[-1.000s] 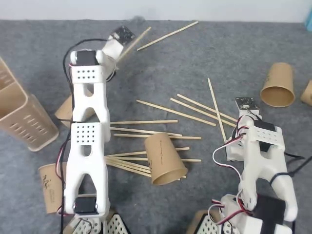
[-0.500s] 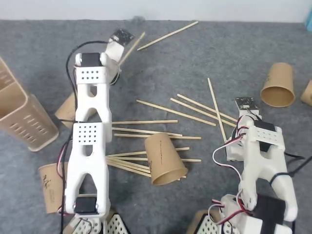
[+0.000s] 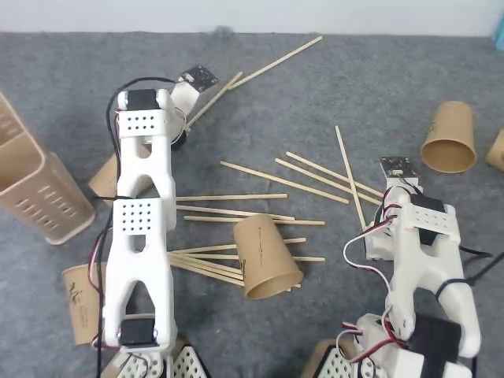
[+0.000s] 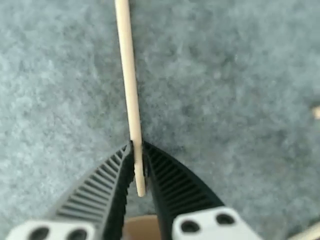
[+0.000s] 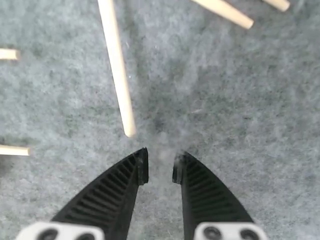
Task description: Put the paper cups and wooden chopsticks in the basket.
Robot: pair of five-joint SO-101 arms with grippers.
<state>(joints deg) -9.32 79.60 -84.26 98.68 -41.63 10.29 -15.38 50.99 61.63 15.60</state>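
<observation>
My left gripper (image 4: 136, 167) is shut on the near end of a wooden chopstick (image 4: 127, 85), which lies aslant at the back of the grey mat (image 3: 214, 96). In the high view the left arm's wrist (image 3: 185, 94) is above it. My right gripper (image 5: 160, 166) stands slightly open over bare mat, just short of a chopstick end (image 5: 116, 70). Several chopsticks (image 3: 236, 213) lie scattered mid-table. A paper cup (image 3: 266, 256) lies on its side over some of them. The beige slotted basket (image 3: 35, 193) stands at the left edge.
Two more cups (image 3: 450, 138) (image 3: 496, 150) lie at the far right, one (image 3: 104, 179) beside the left arm near the basket, one (image 3: 79, 303) at the front left. Another chopstick (image 3: 279, 59) lies at the back. The right arm (image 3: 417, 236) sits at the front right.
The left gripper has drawn back a little toward the near side with the chopstick in it, so the stick now lines up with the one behind. The right arm has kept still.
</observation>
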